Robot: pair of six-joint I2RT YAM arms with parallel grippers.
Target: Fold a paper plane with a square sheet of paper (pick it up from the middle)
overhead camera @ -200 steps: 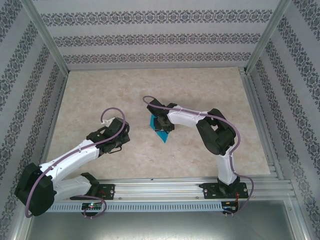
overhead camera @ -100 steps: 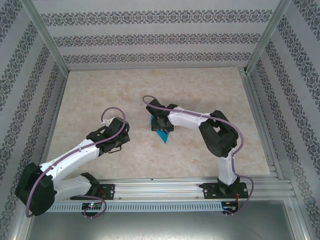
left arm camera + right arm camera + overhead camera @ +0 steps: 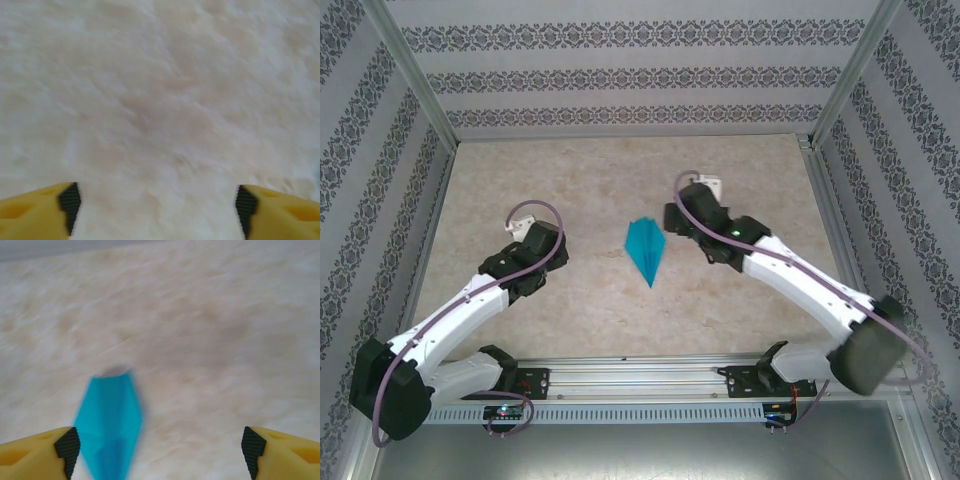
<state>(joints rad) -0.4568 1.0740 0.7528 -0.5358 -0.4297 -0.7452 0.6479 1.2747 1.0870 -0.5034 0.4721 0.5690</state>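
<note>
The turquoise-blue paper, folded into a slim dart-shaped paper plane [image 3: 646,251], lies flat at the middle of the table with its sharp tip toward the arms' bases. Nothing is touching it. My right gripper [image 3: 683,219] hangs just right of it, open. In the right wrist view the paper plane [image 3: 110,425] lies on the table beside the left fingertip [image 3: 67,445], and the right gripper [image 3: 160,445] has nothing in it. My left gripper [image 3: 525,258] is well to the left of the plane. The left wrist view shows the left gripper [image 3: 157,202] open over bare table.
The beige marbled tabletop [image 3: 570,180] lies bare around the plane. Patterned walls with metal posts [image 3: 410,70] enclose the left, far and right sides. An aluminium rail [image 3: 650,375] carrying both arm bases runs along the near edge.
The right gripper, which sat on the paper, has lifted off, opened and drawn back to the right. The left gripper has opened and moved left and farther away. The plane now lies uncovered.
</note>
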